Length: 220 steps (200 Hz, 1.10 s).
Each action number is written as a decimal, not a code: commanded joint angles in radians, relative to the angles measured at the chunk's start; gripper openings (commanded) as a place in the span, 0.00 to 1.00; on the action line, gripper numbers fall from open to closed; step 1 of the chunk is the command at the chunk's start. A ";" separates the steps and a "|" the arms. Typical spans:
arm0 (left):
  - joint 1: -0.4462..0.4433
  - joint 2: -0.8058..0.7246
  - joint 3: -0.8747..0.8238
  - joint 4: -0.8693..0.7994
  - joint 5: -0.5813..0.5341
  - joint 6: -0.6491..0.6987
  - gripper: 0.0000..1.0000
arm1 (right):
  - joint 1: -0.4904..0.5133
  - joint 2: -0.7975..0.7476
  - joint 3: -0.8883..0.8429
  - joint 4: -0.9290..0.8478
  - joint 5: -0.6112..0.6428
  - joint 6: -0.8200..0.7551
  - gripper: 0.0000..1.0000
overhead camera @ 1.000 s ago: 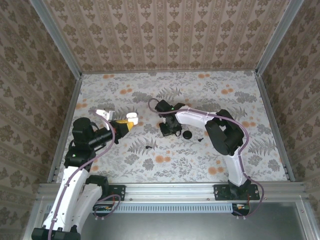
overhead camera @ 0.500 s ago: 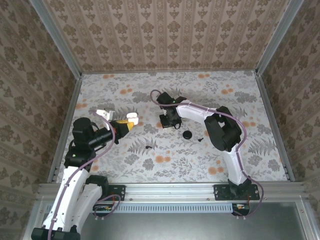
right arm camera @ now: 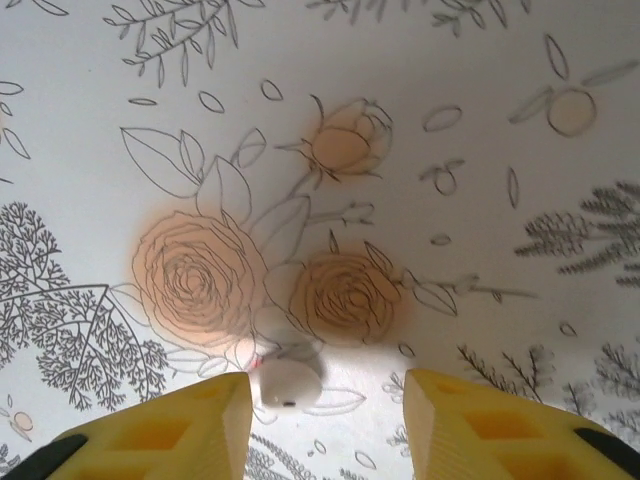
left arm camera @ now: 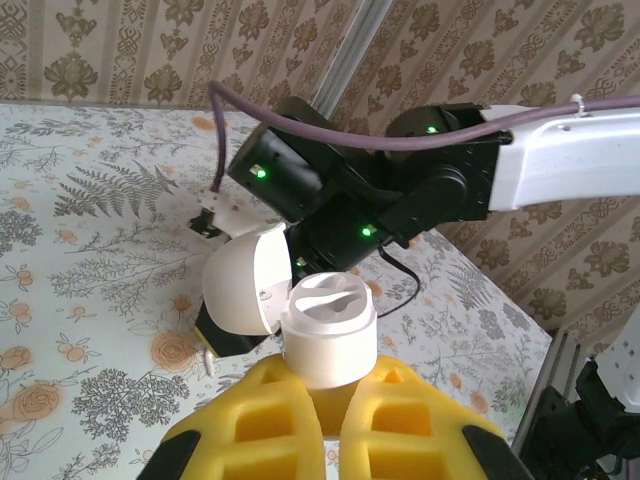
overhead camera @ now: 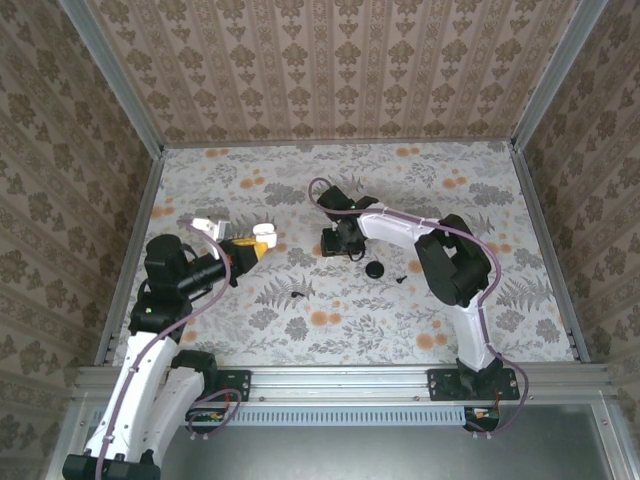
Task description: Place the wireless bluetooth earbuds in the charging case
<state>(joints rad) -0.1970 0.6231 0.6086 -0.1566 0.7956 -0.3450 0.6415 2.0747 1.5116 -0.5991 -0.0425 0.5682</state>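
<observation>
An aluminium rail (overhead camera: 340, 378) runs along the near edge, and both arm bases are bolted to it. Beyond it, the table (overhead camera: 480, 190) is covered by a white cloth printed with grey ferns and orange roses. One small black object (overhead camera: 297, 296) lies on the cloth near the middle. A second small black object lies to its right, just beside a black round disc (overhead camera: 374, 270). Farther back on the left, the left jaws are closed on the charging case (overhead camera: 263, 235). Its base is pinched between yellow pads (left arm camera: 270, 425) above the table, and its lid is hinged open. Near the centre, the right jaws stand apart, pointing down at the cloth. A small white rounded piece (right arm camera: 288, 382) lies on the cloth between their pads (right arm camera: 180, 430), close to one of them. Brown damask wallpaper (overhead camera: 330, 70) covers the far and side walls, with metal posts (overhead camera: 120, 85) in the corners.
</observation>
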 commanded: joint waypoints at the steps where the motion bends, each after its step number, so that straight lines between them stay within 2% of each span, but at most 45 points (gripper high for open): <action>1: -0.009 0.009 -0.010 0.055 0.004 -0.019 0.00 | 0.006 -0.044 -0.041 0.059 -0.019 0.132 0.46; 42: -0.014 0.027 -0.013 0.086 0.013 -0.020 0.00 | 0.017 0.002 -0.065 0.134 -0.051 0.210 0.45; 66: -0.016 0.042 -0.019 0.125 0.045 -0.012 0.00 | 0.027 0.031 -0.033 0.120 -0.049 0.211 0.42; 124: -0.044 0.017 -0.064 0.254 0.105 0.046 0.00 | 0.031 0.058 -0.001 0.086 -0.024 0.200 0.28; 148: -0.065 0.010 -0.071 0.262 0.098 0.072 0.00 | 0.032 0.054 0.002 0.079 -0.018 0.193 0.26; 180: -0.086 0.004 -0.081 0.262 0.074 0.093 0.00 | 0.037 0.048 0.013 0.068 -0.017 0.188 0.29; 220: -0.098 0.004 -0.084 0.234 0.042 0.121 0.00 | 0.056 0.041 0.031 0.016 0.019 0.180 0.40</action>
<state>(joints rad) -0.2871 0.6395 0.5354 0.0608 0.8551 -0.2691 0.6811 2.1036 1.5150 -0.5251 -0.0559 0.7582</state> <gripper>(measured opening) 0.051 0.378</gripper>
